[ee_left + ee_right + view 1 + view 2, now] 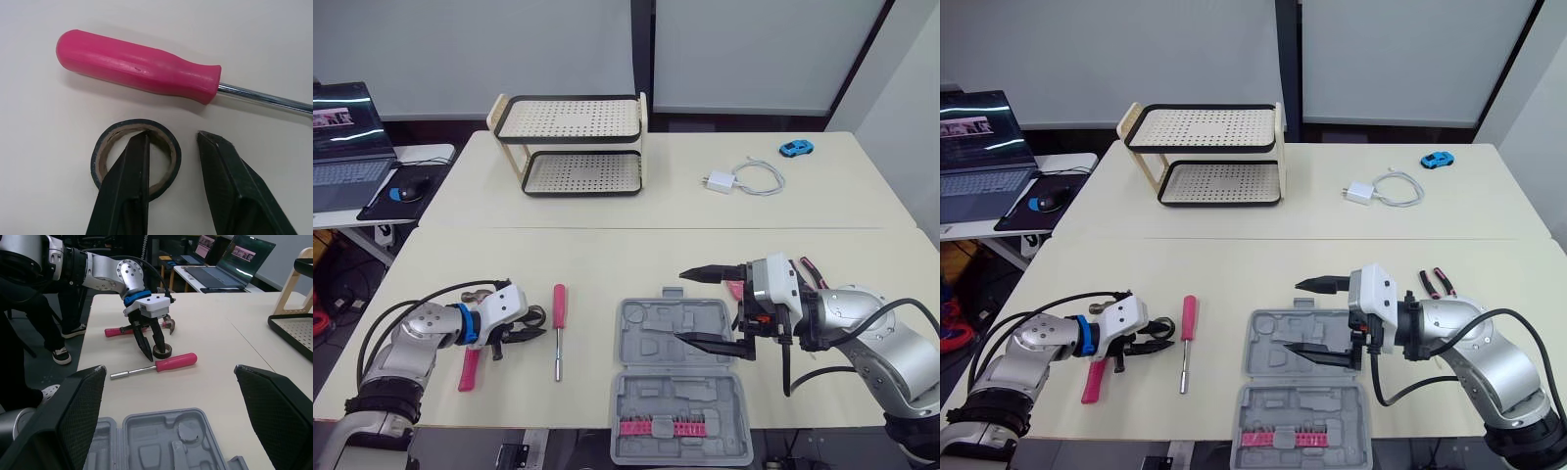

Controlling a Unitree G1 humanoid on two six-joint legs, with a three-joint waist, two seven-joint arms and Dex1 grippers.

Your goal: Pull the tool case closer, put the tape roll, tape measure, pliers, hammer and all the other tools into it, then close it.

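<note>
The tape roll (99, 159) lies flat on the counter (44, 112) beside the pink screwdriver (137, 66). The left gripper (173, 133) is apart, one finger inside the ring and one outside. It should pinch the wall squarely before lifting toward the open tool case (680, 392).

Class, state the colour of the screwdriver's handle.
Pink; the handle shows best in the left wrist view.

Screwdriver (559, 323) left of tool case (646, 338), tape roll (162, 351) further left, rack (573, 145) behind.
</note>
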